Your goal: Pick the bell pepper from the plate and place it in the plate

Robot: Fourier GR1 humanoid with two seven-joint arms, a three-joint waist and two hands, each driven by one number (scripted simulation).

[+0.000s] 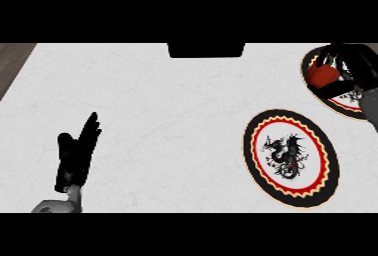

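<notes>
A red bell pepper (322, 75) sits over the plate (334, 102) at the far right edge of the head view. My right hand (354, 67) is curled round the pepper, black fingers on both sides of it. A second plate (291, 158) with a black rim, red ring and dragon picture lies nearer, right of centre, with nothing on it. My left hand (77, 155) rests open at the lower left, fingers straight and pointing up, away from both plates.
A black box-like object (206, 50) stands at the counter's far edge, centre. The white counter (162, 115) ends at the left in a strip of wooden floor (11, 62).
</notes>
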